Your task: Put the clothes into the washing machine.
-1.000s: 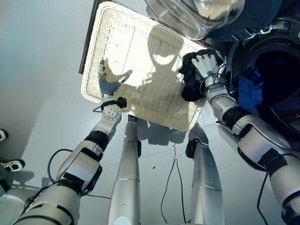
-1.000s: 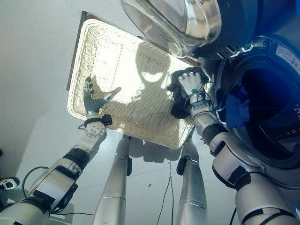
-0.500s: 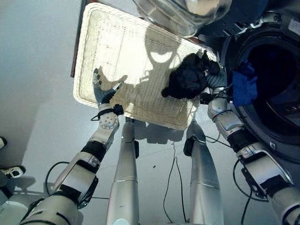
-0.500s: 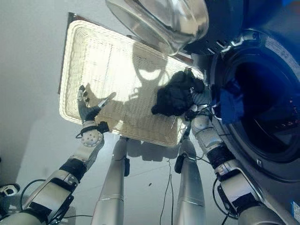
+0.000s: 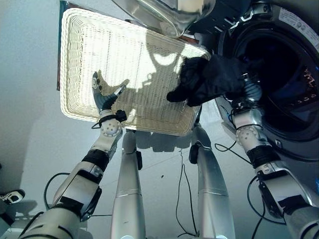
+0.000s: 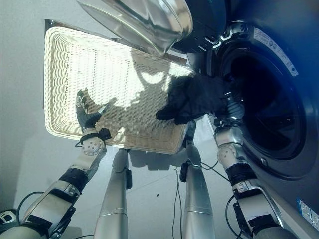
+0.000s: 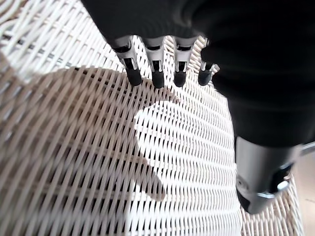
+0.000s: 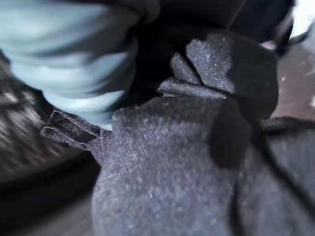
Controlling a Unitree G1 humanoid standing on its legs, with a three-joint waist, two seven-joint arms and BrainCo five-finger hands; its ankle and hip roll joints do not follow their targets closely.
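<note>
A black garment (image 5: 207, 79) hangs in the air between the right rim of the white wicker basket (image 5: 67, 107) and the mouth of the washing machine (image 5: 291, 74). My right hand (image 5: 248, 88) is shut on it at the edge of the dark drum opening, its fingers buried in the cloth. Close up, the black garment (image 8: 197, 162) bunches beside the hand's ribbed cover. My left hand (image 5: 102, 97) is open, fingers spread, over the bare basket floor near its front left rim; its fingers (image 7: 155, 69) hover above the weave.
The washer's round glass door (image 5: 159, 12) stands swung open above the basket's far right corner. Grey floor surrounds the basket. A person's shoe (image 5: 11, 195) shows at the lower left edge.
My right hand lifted the black garment from the basket's right rim and carried it rightward to the washer's mouth. The camera turned right too. The left hand stayed in the basket.
</note>
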